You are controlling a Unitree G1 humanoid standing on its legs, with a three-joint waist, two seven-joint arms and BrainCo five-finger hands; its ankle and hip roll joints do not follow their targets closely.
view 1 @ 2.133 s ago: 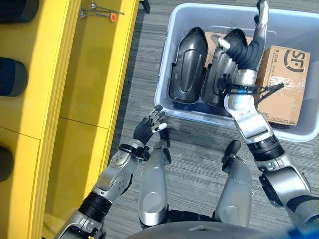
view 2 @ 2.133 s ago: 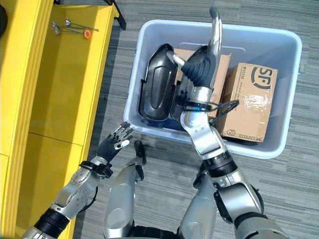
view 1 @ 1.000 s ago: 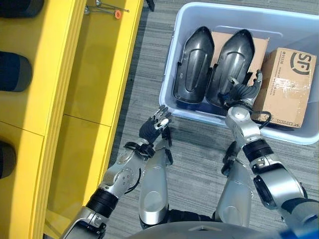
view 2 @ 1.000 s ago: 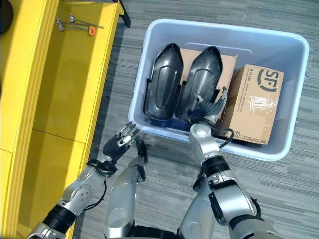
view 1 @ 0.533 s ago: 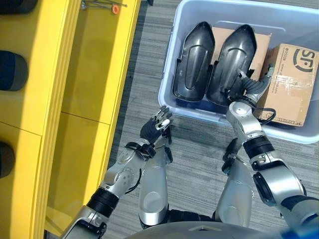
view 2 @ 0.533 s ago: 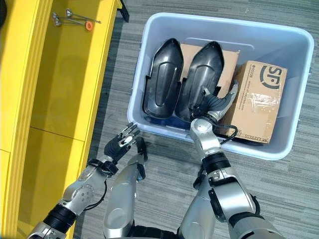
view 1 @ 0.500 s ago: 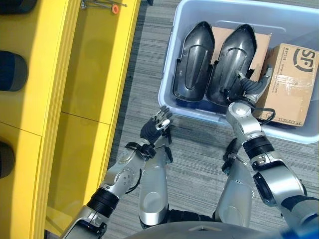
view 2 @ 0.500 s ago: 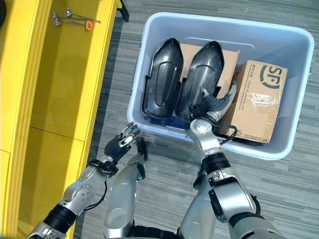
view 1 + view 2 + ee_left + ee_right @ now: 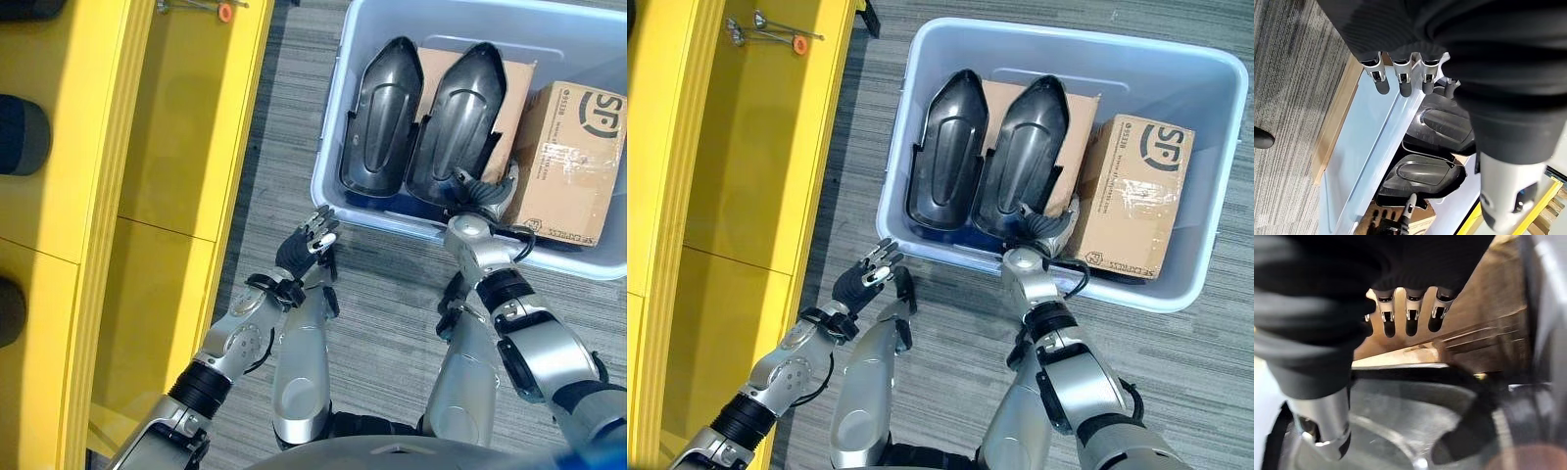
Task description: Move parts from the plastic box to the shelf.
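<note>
A pale blue plastic box (image 9: 921,108) sits on grey carpet beside a yellow shelf (image 9: 186,127). Inside it, two dark moulded parts (image 9: 380,117) (image 9: 460,117) stand side by side, next to two cardboard boxes — a flat one (image 9: 512,88) behind them and a taped one (image 9: 573,162). The right hand (image 9: 482,195) reaches in at the base of the right-hand part, fingers relaxed and uncurled, gripping nothing. The left hand (image 9: 304,243) hovers over the carpet just outside the box — fingers loosely spread, empty.

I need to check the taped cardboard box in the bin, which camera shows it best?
The right eye view: the cardboard box shows whole, against the plastic box's right wall. The left eye view cuts its right edge; the right wrist view gives a brown close-up past the right hand.
</note>
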